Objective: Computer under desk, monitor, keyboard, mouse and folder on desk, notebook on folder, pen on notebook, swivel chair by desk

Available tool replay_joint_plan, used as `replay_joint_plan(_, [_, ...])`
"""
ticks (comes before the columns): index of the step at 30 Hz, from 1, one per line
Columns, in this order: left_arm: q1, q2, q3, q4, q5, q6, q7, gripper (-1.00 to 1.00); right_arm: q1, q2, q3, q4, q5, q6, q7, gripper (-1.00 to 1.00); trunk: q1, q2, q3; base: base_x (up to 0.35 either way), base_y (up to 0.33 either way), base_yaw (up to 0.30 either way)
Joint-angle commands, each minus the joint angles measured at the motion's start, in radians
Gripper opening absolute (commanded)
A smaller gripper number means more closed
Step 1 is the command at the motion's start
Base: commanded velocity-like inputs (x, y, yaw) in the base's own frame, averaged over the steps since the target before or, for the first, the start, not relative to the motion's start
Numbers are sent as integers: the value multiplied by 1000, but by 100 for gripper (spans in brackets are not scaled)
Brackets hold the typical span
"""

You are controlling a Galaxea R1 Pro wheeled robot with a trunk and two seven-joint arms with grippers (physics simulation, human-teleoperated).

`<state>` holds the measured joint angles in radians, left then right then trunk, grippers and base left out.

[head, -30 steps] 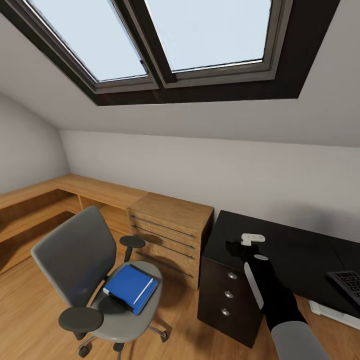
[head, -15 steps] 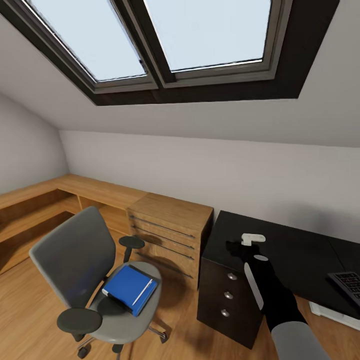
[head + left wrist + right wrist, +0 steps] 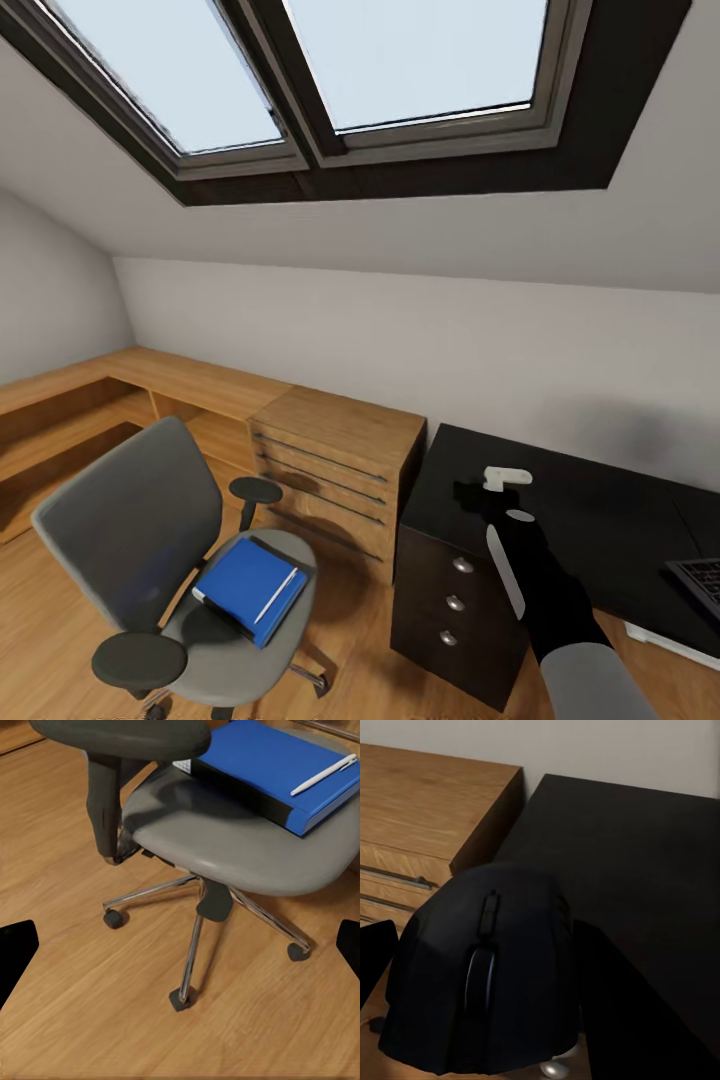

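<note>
Right gripper [image 3: 478,497] closed on the black mouse [image 3: 484,971], held above the table [image 3: 600,520] corner with the keyboard [image 3: 700,580] well to its right; left gripper, fingers apart, faces the folder [image 3: 281,769] on the swivel chair [image 3: 130,520].

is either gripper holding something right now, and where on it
The right gripper holds the mouse, seemingly by its sides, over the desk. The left gripper is open, holding nothing.

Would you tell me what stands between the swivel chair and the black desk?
In the head view, a light wooden chest of drawers stands between the swivel chair and the desk, against the desk's drawer end.
</note>
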<state>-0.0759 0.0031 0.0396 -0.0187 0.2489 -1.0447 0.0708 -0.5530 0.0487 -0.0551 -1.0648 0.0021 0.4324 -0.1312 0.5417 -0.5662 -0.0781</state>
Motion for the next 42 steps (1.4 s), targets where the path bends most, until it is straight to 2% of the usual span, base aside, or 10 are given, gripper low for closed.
replay_joint_plan(1, [-1, 0, 3, 0, -10, -2, 7, 100, -1, 1, -1, -1, -3, 4, -4, -100, 0, -2, -4, 1, -1, 8])
replay_joint_plan(22, [-1, 0, 3, 0, -9, -2, 7, 100, -1, -3, -5, -5, -2, 5, -7, -100, 0, -2, -37, 0, 0, -64])
replay_joint_plan(31, [-1, 0, 3, 0, -9, -2, 7, 100, -1, -5, -4, -4, 0, 5, -5, -100, 0, -2, -42, 0, 0, -46])
replay_joint_plan(33, [-1, 0, 3, 0, -9, -2, 7, 100, -1, -36, -3, 22, 0, 4, -1, -100, 0, -2, -42, 0, 0, 0])
replay_joint_plan(35, [-1, -1, 3, 0, -10, -2, 7, 100, -1, -46, -2, 35, 0, 4, 0, -100, 0, -2, -42, 19, 0, 0])
replay_joint_plan(42, [22, 0, 3, 0, -10, -2, 6, 100, -1, -54, 2, 57, -1, -4, 3, -100, 0, -2, -42, 210, 0, 0])
